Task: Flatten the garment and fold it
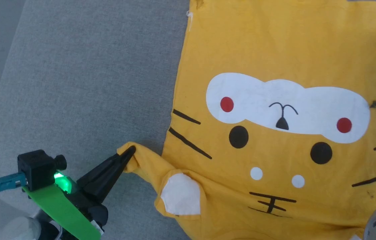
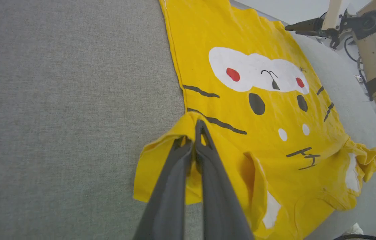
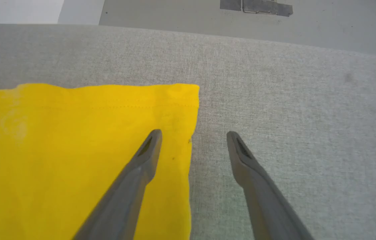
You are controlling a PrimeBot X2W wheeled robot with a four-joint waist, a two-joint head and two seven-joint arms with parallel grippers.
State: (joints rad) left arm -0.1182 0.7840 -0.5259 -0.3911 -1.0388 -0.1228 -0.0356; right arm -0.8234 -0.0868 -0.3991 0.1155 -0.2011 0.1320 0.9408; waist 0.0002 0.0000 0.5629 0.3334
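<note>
Since the sleeve [image 1: 142,161] of the garment [image 1: 274,50] is bunching, the left claw [image 1: 130,150] is clamping shut on its cuff, likely to pull it toward the counter's [image 1: 74,83] left edge. The garment is lying print-up toward the right edge, and the right claw [image 3: 193,132] is hovering wide open, empty, over a hem corner.

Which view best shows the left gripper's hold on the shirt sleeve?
The left wrist view: both fingers of the left gripper are closed on a fold of the sleeve, seen close up. The head view shows that pinch side-on at the sleeve's edge. The right wrist view shows another corner of the shirt.
</note>
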